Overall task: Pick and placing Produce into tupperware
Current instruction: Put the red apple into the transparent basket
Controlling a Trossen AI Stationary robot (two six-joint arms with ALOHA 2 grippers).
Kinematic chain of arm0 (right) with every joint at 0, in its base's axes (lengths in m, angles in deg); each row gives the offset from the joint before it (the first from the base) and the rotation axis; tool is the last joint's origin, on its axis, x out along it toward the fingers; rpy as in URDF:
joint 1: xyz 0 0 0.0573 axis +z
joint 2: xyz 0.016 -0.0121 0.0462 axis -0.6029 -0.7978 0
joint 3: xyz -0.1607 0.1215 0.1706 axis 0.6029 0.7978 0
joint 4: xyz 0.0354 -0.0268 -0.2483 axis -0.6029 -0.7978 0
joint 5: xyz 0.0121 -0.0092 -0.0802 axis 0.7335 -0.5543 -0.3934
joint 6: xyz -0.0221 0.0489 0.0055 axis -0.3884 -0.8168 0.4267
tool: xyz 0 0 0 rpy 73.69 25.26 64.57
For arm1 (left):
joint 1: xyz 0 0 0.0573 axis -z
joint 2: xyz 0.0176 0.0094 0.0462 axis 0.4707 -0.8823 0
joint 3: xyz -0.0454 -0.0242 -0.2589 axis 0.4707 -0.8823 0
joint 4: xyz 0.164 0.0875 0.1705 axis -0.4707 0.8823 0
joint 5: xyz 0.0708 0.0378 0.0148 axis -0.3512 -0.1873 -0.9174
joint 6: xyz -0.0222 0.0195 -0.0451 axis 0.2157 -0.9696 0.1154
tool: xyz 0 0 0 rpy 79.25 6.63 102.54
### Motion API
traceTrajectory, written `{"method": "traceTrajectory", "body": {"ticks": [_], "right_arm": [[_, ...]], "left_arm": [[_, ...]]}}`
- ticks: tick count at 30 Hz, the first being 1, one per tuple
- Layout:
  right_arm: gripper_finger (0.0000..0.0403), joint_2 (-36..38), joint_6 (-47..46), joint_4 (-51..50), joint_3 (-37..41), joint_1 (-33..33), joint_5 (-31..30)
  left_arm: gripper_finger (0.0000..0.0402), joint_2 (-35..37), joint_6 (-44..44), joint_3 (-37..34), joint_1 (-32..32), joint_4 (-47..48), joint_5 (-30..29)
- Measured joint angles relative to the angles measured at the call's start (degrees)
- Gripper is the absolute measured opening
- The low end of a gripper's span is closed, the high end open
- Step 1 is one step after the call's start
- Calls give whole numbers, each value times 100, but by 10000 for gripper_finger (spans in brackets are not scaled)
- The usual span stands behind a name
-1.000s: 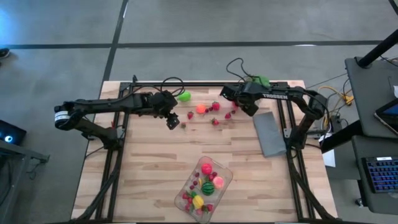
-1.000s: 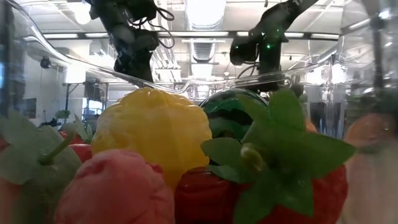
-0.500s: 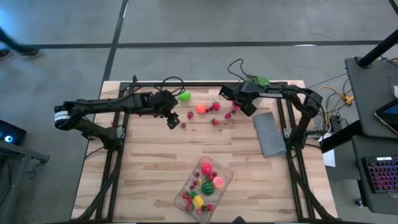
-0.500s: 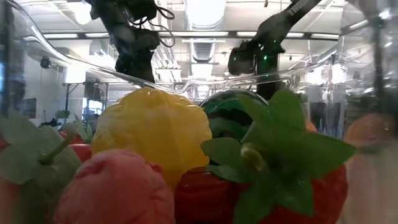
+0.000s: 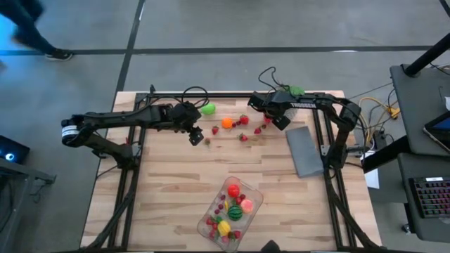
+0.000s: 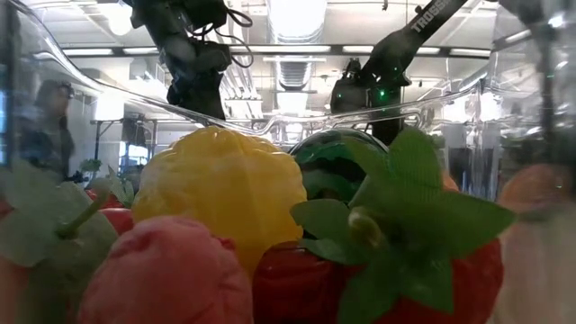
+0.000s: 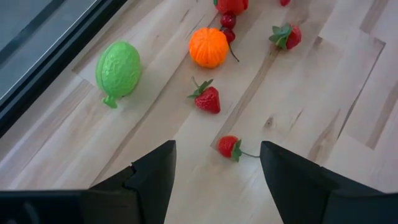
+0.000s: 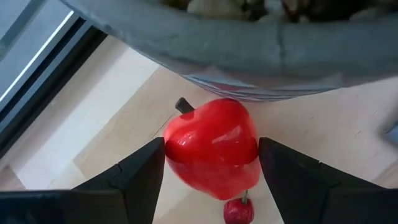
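From above, the tupperware (image 5: 231, 215) is seen near the bench's (image 5: 162, 204) front edge, partly filled; loose produce (image 5: 226, 122) is scattered well apart from it.

By the left wrist, jaws are held wide over a strawberry (image 7: 229, 147).

By the right wrist, wide jaws flank a red apple (image 8: 212, 147) ungripped; it could be knocked away if closing is off-centre.

We note a table (image 5: 169, 183) of pale wooden planks, smooth with visible grain and knots. The tupperware (image 5: 254, 202) is clear glossy plastic. The produce looks like moulded plastic: a shiny red apple (image 8: 212, 148), a dimpled orange (image 7: 209, 47), a lime-green fruit (image 7: 118, 68) with a faintly pebbled skin, and strawberries (image 7: 208, 99) with soft matt leaves. We record a flat matt grey slab (image 5: 304, 150). Both grippers' fingers (image 7: 155, 180) are matt black.
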Motion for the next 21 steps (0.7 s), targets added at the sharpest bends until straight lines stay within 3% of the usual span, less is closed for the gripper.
{"method": "traceTrajectory", "body": {"ticks": [11,17,21], "right_arm": [[272,13,404,3,3,-4,124],[293,4,712,11,16,-15,669],[294,20,1047,14,2,-15,691]], "left_arm": [[219,2,-6,0,0,0,0],[219,2,-7,0,0,-2,0],[219,2,-52,0,0,-2,0]]}}
